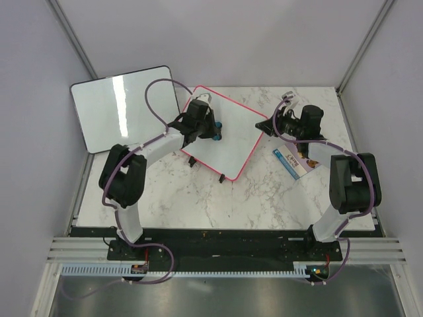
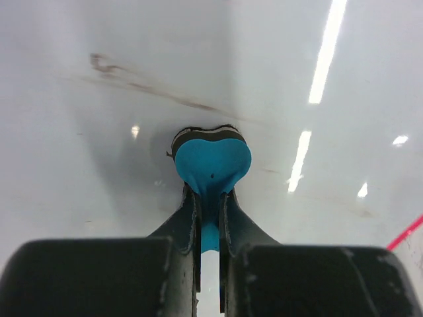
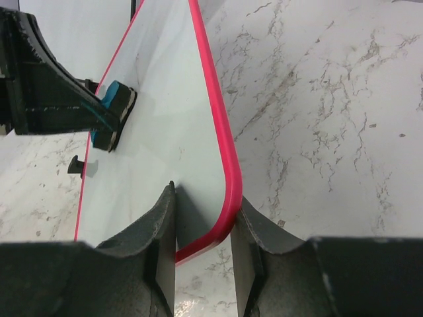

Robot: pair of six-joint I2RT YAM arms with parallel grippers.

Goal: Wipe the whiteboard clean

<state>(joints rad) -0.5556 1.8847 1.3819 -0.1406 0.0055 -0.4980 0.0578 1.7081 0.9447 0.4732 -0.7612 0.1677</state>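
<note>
The whiteboard [image 1: 231, 142] with the pink-red frame lies slanted on the marble table. My left gripper [image 1: 206, 122] is over the board's middle part, shut on a blue eraser [image 2: 211, 162] whose pad presses on the white surface [image 2: 99, 185]. A faint grey-brown smear [image 2: 152, 89] runs across the board beyond the eraser. My right gripper [image 3: 203, 198] is closed around the board's right corner: one finger is on the white face and the other touches the red frame [image 3: 218, 132]. The eraser [image 3: 114, 109] and left gripper fingers [image 3: 53, 99] also show in the right wrist view.
A black-framed white board [image 1: 125, 109] leans at the back left, partly off the table. A small blue-and-white card [image 1: 291, 162] lies on the table near the right arm. A black foot [image 3: 76, 165] sticks out at the whiteboard's edge. Walls enclose the table.
</note>
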